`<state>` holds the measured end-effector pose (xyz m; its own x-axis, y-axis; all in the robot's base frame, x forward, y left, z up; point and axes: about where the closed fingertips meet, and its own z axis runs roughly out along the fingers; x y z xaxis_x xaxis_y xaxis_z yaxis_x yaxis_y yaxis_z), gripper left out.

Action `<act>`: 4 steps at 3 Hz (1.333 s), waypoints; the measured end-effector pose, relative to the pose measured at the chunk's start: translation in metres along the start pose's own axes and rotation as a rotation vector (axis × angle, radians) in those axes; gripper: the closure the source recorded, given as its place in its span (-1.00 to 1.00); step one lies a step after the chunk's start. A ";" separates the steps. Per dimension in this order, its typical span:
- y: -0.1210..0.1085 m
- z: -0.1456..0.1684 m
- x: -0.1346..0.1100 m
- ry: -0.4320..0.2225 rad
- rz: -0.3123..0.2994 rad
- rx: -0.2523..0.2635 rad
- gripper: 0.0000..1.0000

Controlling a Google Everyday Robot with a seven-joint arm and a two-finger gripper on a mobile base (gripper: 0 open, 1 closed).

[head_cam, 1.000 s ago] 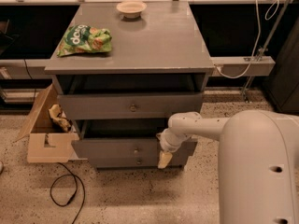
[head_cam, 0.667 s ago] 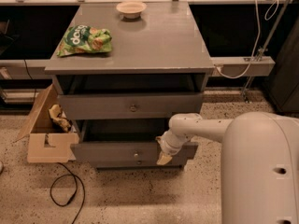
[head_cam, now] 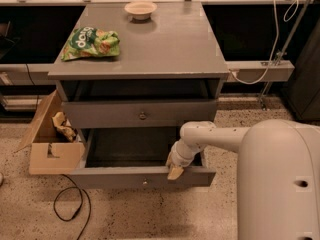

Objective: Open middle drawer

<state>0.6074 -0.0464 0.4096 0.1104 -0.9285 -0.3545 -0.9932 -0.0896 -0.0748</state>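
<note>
The middle drawer (head_cam: 115,176) is grey, with a small round knob (head_cam: 145,182) at the centre of its flat front. It stands pulled well out of the cabinet, and its dark inside (head_cam: 130,146) shows. My gripper (head_cam: 175,170) sits on the top edge of the drawer's front, right of the knob, clamped over that edge with one tan fingertip (head_cam: 175,173) down the outer face. The drawer above (head_cam: 100,115) has its own knob (head_cam: 142,115) and sits only slightly out. The lowest drawer is hidden under the open one.
On the cabinet top (head_cam: 165,44) lie a green snack bag (head_cam: 91,43) and a small bowl (head_cam: 140,9). An open cardboard box (head_cam: 50,144) stands on the floor to the left, and a black cable (head_cam: 70,204) loops in front of it. A white cable (head_cam: 260,69) hangs on the right.
The middle drawer has slid out toward the camera, with my gripper moving along on its front edge. More of the drawer's inside shows now.
</note>
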 end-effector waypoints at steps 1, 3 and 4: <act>0.020 -0.007 -0.005 -0.020 -0.013 0.030 1.00; 0.046 -0.006 -0.003 -0.068 0.002 0.058 1.00; 0.072 0.003 0.001 -0.148 0.034 0.057 1.00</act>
<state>0.5364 -0.0525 0.4011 0.0855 -0.8672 -0.4905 -0.9931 -0.0348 -0.1116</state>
